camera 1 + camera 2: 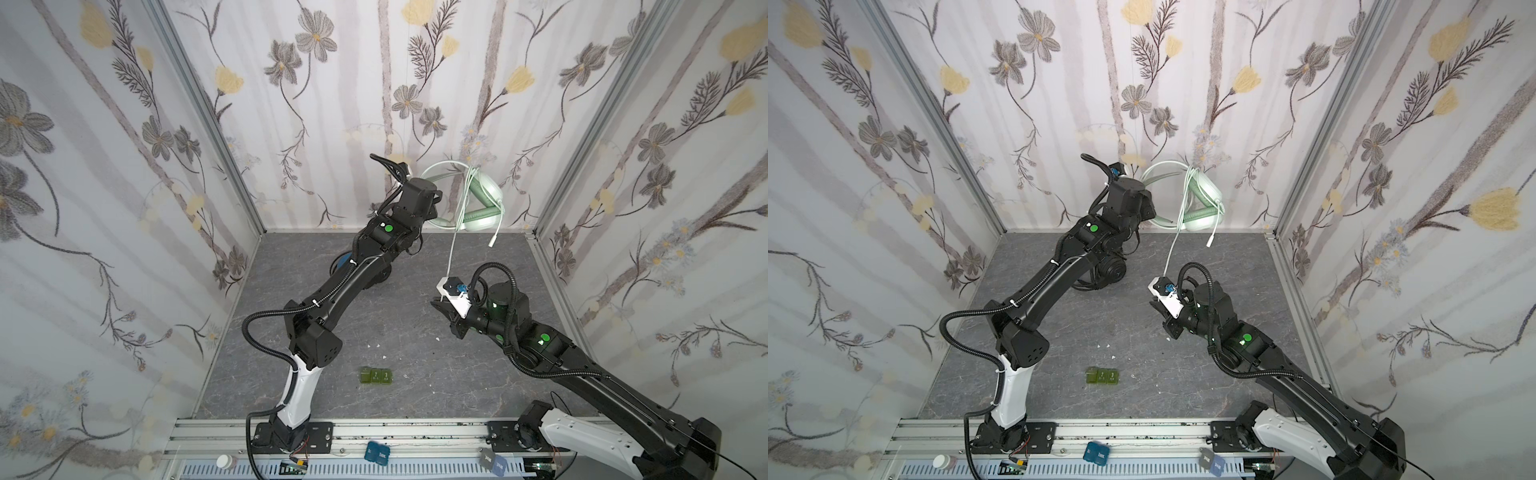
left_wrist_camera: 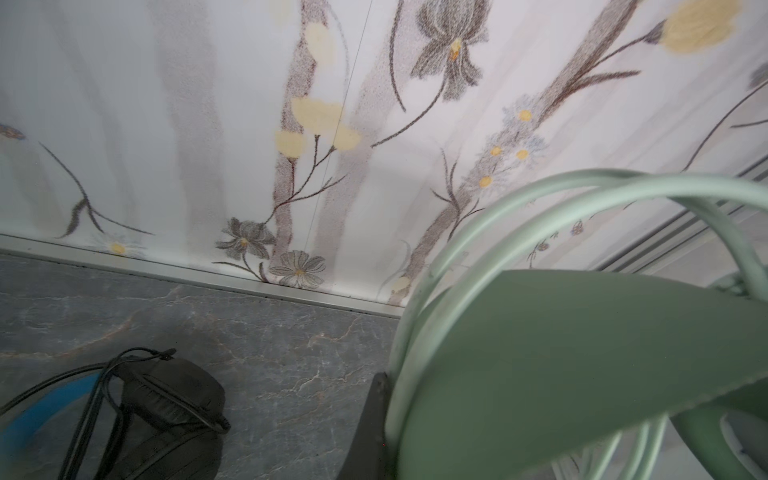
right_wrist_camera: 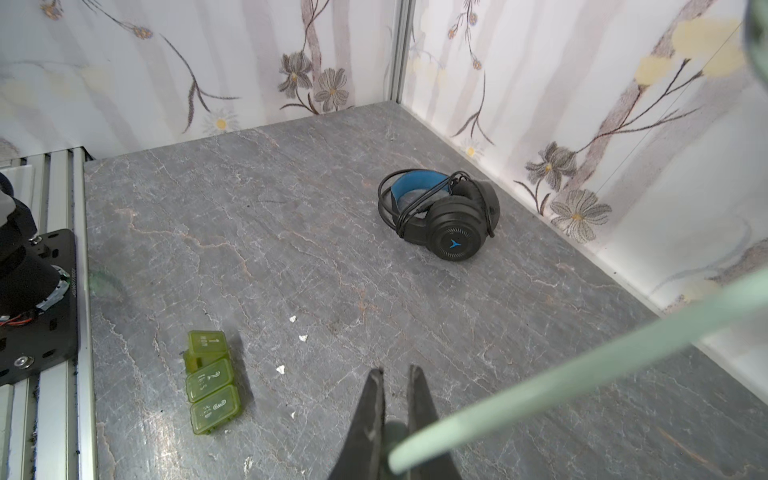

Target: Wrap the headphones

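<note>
A green pill case [image 1: 376,376] with three numbered lids lies on the grey marbled surface [image 1: 415,353], and it serves here as the reference for everything else.

Far beyond the pill case, in front of the floral back wall [image 1: 353,104], the mint-green headset [image 1: 484,195] is held up off the surface. The left end effector [image 2: 388,419] is closed on its headband. In the left wrist view the band fills the near field beside one dark finger [image 2: 374,415], and the second finger is hidden behind the band.

The whitish-green cable [image 1: 457,232] drops from the raised headset back toward the pill case. It ends at the right end effector [image 3: 395,374], which hangs above the surface beyond the pill case and to its right, about halfway to the headset. In the right wrist view its two fingers are drawn nearly together, with the cable pinched between them and running out to one side. A second strand hangs loose from the headset, its plug [image 1: 492,243] dangling free, farther from the pill case than the right end effector is.

The black headset [image 3: 449,216] lies on the surface well beyond the pill case and to its left, near the back wall. Its blue inner band shows and its black cable is looped around it. In both top views the left arm covers most of it.

A few white scraps [image 3: 303,337] lie just beyond the pill case.
</note>
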Motion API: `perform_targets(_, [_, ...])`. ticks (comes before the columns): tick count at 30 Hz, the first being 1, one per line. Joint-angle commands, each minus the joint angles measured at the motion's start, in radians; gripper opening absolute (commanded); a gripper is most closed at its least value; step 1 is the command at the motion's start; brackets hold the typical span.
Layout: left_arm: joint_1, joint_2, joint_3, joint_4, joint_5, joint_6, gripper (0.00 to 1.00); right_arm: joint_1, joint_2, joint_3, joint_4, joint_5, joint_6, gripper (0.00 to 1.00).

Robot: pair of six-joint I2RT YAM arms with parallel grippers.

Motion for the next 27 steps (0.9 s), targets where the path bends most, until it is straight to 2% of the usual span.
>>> perform_targets(1, [-0.006, -0.033, -0.047, 0.055, -0.064, 0.081, 0.0, 0.001, 0.008, 0.052, -0.052, -0.011, -0.025, 0.0])
perform_targets(5, [-0.02, -0.07, -0.134, 0.057, -0.083, 0.165, 0.0, 0.0, 0.028, 0.12, -0.095, 0.002, -0.043, 0.0])
perform_targets(8, [-0.028, -0.114, -0.226, 0.064, -0.069, 0.235, 0.0, -0.002, 0.032, 0.16, -0.12, 0.06, -0.066, 0.0])
perform_targets(15, [-0.026, -0.234, -0.428, 0.042, 0.016, 0.421, 0.0, -0.017, 0.05, 0.206, -0.179, 0.134, -0.15, 0.0])
perform_targets(20, [-0.028, -0.29, -0.504, -0.004, 0.03, 0.531, 0.0, -0.028, 0.056, 0.22, -0.196, 0.143, -0.173, 0.0])
perform_targets(27, [-0.028, -0.346, -0.587, -0.051, 0.04, 0.611, 0.0, -0.075, 0.053, 0.222, -0.208, 0.221, -0.187, 0.0])
